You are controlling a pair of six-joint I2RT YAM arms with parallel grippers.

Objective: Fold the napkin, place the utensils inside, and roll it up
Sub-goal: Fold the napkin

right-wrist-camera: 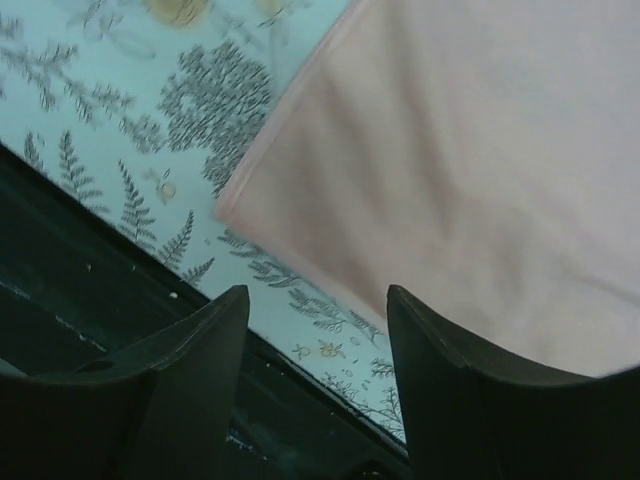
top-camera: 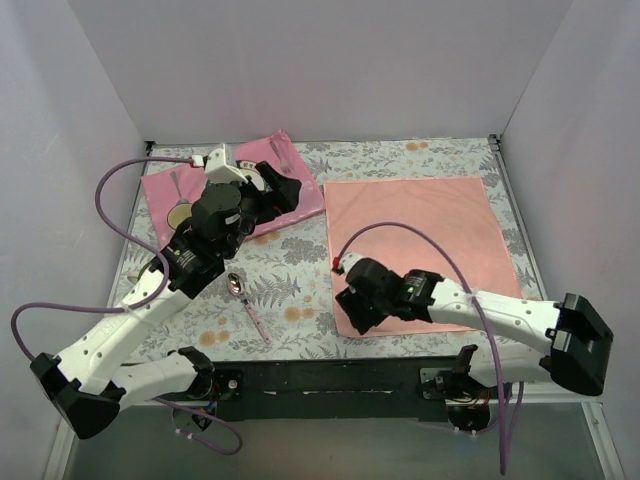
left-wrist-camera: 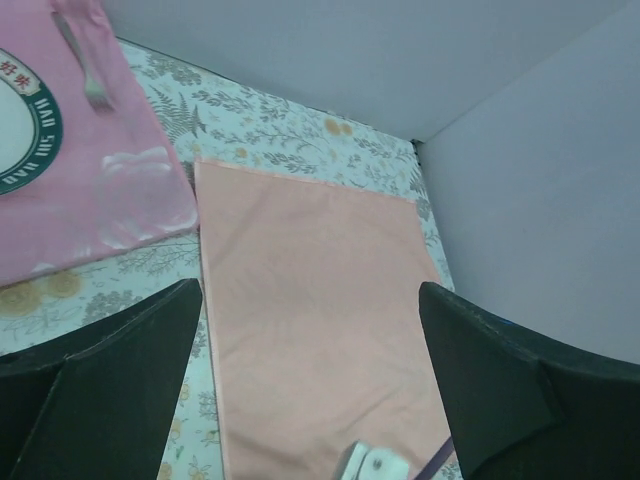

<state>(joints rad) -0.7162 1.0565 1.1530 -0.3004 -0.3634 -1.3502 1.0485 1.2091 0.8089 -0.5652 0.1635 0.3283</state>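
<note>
The napkin (top-camera: 415, 240) lies flat and unfolded on the right half of the table, also seen in the left wrist view (left-wrist-camera: 310, 300) and the right wrist view (right-wrist-camera: 480, 170). A spoon (top-camera: 236, 284) with a pink handle rests on the floral cloth left of it. A fork (left-wrist-camera: 85, 70) lies on the hot-pink mat. My left gripper (top-camera: 287, 190) hangs open above the mat's right edge, its fingers (left-wrist-camera: 120, 370) spread wide with nothing between them. My right gripper (right-wrist-camera: 318, 295) stands open over the napkin's near-left corner (right-wrist-camera: 225, 205), holding nothing.
The hot-pink mat (top-camera: 300, 195) with a round green-rimmed logo (left-wrist-camera: 25, 120) lies at the back left. A floral tablecloth (top-camera: 290, 270) covers the table. The black base rail (top-camera: 330, 385) runs along the near edge. White walls close in on three sides.
</note>
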